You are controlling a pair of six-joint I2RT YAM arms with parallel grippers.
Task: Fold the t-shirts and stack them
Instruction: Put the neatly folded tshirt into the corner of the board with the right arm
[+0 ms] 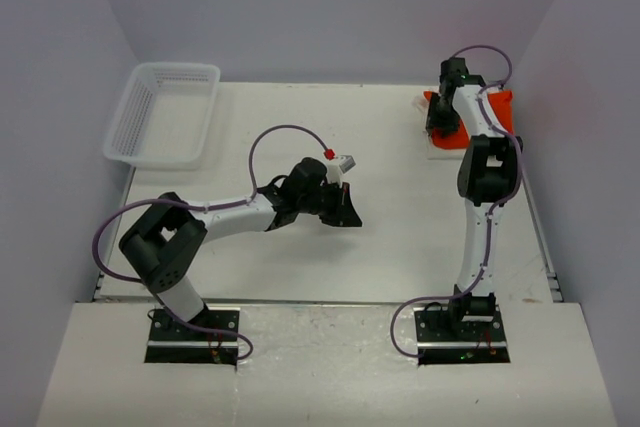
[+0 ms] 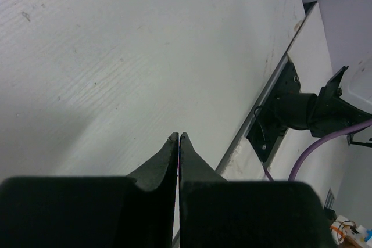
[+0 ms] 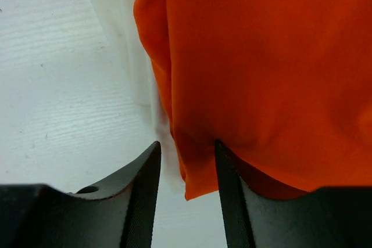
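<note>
The orange-red t-shirt (image 1: 497, 112) lies folded at the table's far right; it fills much of the right wrist view (image 3: 267, 56). A cream-white t-shirt (image 1: 445, 150) lies under it, with its edge peeking out along the orange one's side (image 3: 122, 27). My right gripper (image 1: 440, 127) is open, and a corner of the orange shirt sits between its spread fingers (image 3: 187, 166) without being pinched. My left gripper (image 1: 345, 212) is shut and empty over the bare middle of the table (image 2: 178, 136), far from both shirts.
A white lattice basket (image 1: 165, 112) stands at the far left corner. The right arm's base bracket (image 2: 296, 108) and a purple cable show at the table's near edge. Walls close in on both sides.
</note>
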